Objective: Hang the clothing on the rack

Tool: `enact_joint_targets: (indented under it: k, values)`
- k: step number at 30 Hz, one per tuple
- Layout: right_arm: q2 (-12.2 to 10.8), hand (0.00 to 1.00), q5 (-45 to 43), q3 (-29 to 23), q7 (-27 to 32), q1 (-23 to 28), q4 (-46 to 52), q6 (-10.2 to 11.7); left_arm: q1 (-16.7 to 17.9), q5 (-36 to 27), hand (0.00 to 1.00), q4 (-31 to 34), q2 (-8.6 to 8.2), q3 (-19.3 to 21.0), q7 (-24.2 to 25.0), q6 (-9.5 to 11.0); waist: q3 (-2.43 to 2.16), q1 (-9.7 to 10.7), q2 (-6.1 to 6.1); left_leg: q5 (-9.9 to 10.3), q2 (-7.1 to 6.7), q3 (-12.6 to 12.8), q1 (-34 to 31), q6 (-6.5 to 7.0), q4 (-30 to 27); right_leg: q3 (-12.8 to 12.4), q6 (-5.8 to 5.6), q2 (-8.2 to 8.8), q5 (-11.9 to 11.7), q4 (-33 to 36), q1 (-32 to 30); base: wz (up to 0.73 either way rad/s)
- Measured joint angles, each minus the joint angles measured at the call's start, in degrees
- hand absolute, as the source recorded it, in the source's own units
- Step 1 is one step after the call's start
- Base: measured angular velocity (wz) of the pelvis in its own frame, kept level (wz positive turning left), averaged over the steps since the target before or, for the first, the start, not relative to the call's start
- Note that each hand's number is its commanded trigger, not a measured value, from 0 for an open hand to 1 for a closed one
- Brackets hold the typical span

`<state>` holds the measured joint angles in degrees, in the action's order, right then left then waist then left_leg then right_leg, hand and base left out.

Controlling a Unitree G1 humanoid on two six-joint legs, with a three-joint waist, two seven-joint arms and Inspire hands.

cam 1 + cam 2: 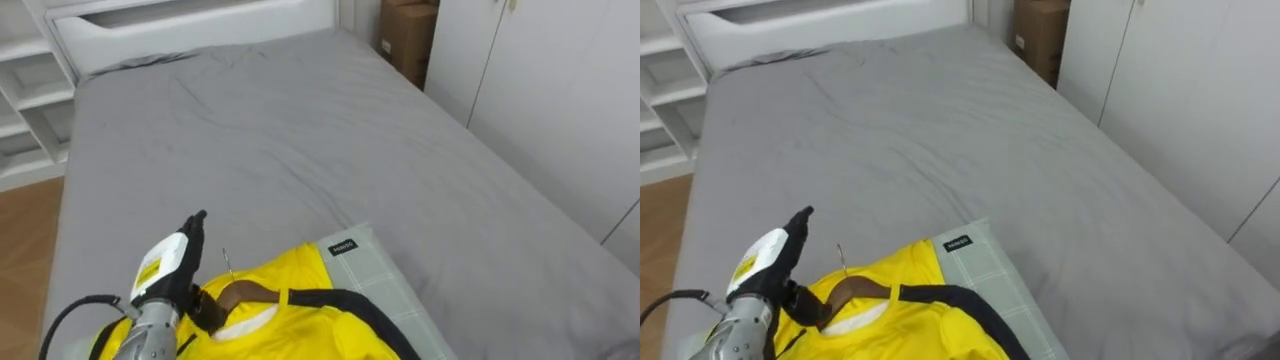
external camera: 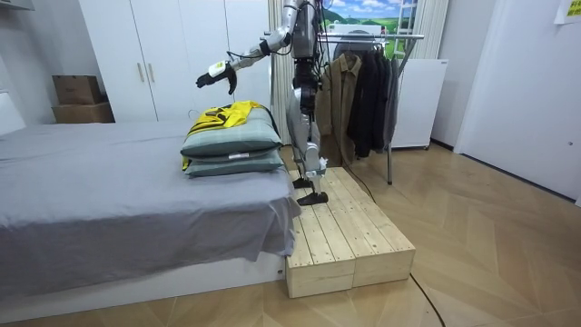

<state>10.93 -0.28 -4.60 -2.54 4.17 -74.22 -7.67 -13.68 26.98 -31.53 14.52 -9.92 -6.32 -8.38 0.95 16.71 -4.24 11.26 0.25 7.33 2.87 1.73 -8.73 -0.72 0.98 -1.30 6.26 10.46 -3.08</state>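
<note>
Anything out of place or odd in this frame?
Nothing spilled or damaged. The yellow shirt, wooden hanger already in its collar, lies on stacked pillows on the bed, under the left hand.

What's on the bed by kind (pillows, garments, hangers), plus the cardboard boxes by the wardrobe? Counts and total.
Pillows: 2, stacked
Yellow garment: 1, on top of the pillows
Wooden hanger: 1, in the garment's collar
Cardboard boxes: 2, stacked
Total: 6
</note>
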Motion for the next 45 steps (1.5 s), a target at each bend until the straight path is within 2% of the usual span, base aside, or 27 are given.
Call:
enact_joint_targets:
  k: [5, 8, 13, 18, 29, 32, 33, 36, 40, 45]
  values:
    - [0.16, 0.0, -0.08, 0.0, 0.63, 0.3, 0.02, -1.21, -1.15, -1.88, 0.0, -1.85, -0.48, 0.0, 2.79, -0.41, -0.07, 0.3, -0.05, 0.01, 0.13, -0.32, -0.09, 0.0, -0.6, 0.77, 0.35, 0.08, 0.61, 1.56, -0.3, 0.04]
    - [0.15, 0.0, -0.05, 0.02, 0.95, 0.47, 0.55, -1.91, -1.27, -5.67, 0.0, -3.08, -0.65, 0.0, 4.54, -0.49, -0.16, 0.34, -0.1, 0.02, 0.12, -0.31, -0.03, -0.02, -0.82, 0.67, 0.46, 0.06, 0.97, 2.46, -0.71, 0.0]
    - [0.14, 0.0, -0.05, 0.02, 1.14, 0.96, 1.6, -1.99, -1.58, -9.68, 0.0, -7.19, -0.69, 0.03, 6.96, -1.6, -0.2, 0.2, 0.01, 0.01, 0.06, 0.02, 0.51, -0.03, -1.13, 0.19, 0.5, 0.07, 1.33, 3.45, -0.75, -0.02]
    - [0.07, 0.0, 0.02, 0.02, 1.45, 1.78, 2.87, -2.26, -1.67, -11.93, 0.0, -10.87, -1.04, 0.34, 7.35, -1.77, -0.22, 0.16, -0.02, 0.02, -0.09, 0.06, 1.17, -0.03, -1.07, -0.19, 0.23, 0.09, 1.55, 3.26, -0.04, 0.0]
    - [-0.08, 0.0, 0.1, 0.02, 2.5, 3.3, 3.02, -2.48, -1.8, -13.9, 0.0, -11.36, -2.28, 0.71, 8.22, -2.58, -0.37, 0.13, -0.29, 0.02, -0.07, 0.35, 1.63, -0.03, -0.96, -0.52, 0.23, 0.02, 1.57, 3.46, 0.17, 0.0]
    - [-0.08, 0.0, 0.78, 0.02, 2.86, 4.08, 3.15, -2.56, -2.09, -13.69, 0.0, -11.24, -2.24, 0.97, 8.13, -2.62, -0.36, -0.07, -0.28, 0.02, -0.08, 0.33, 1.8, -0.03, -0.9, -0.66, 0.28, 0.0, 1.77, 3.66, 0.16, 0.0]
    - [-0.19, 0.0, 0.67, 0.02, 3.1, 4.2, 3.15, -3.0, -2.15, -13.43, 0.0, -11.27, -2.24, 1.36, 8.0, -2.62, -0.13, -0.08, 0.08, 0.02, -0.1, 0.34, 1.78, -0.03, -0.89, -0.64, 0.3, 0.02, 1.99, 4.3, -0.02, 0.0]
    - [-0.95, 0.0, 0.23, 0.04, 3.24, 4.61, 3.09, -3.79, -2.17, -11.8, 0.0, -11.37, -2.25, 3.09, 6.74, -2.67, 0.07, -0.04, 0.84, 0.17, -0.09, 0.3, 1.75, -0.23, -0.89, -0.68, 0.52, -0.03, 2.81, 5.39, -0.47, 0.0]
    - [-1.27, 0.0, 0.06, 0.03, 3.41, 5.07, 3.0, -3.87, -2.18, -9.14, 0.0, -11.37, -2.25, 4.49, 5.32, -2.7, -0.23, -0.23, 1.17, 0.23, 0.07, 0.33, 1.24, -0.34, -0.97, -0.78, 0.7, -0.18, 2.8, 5.49, -1.06, 0.0]
    - [-1.29, 0.0, -0.49, 0.17, 3.39, 5.15, 2.81, -3.96, -2.4, 2.16, 0.0, -11.19, -2.51, 4.6, 4.13, -2.82, -0.39, 0.01, 1.43, 0.25, -0.01, 0.56, 0.79, -0.36, -1.87, -0.65, 0.7, 0.04, 2.78, 5.66, -1.25, 0.0]
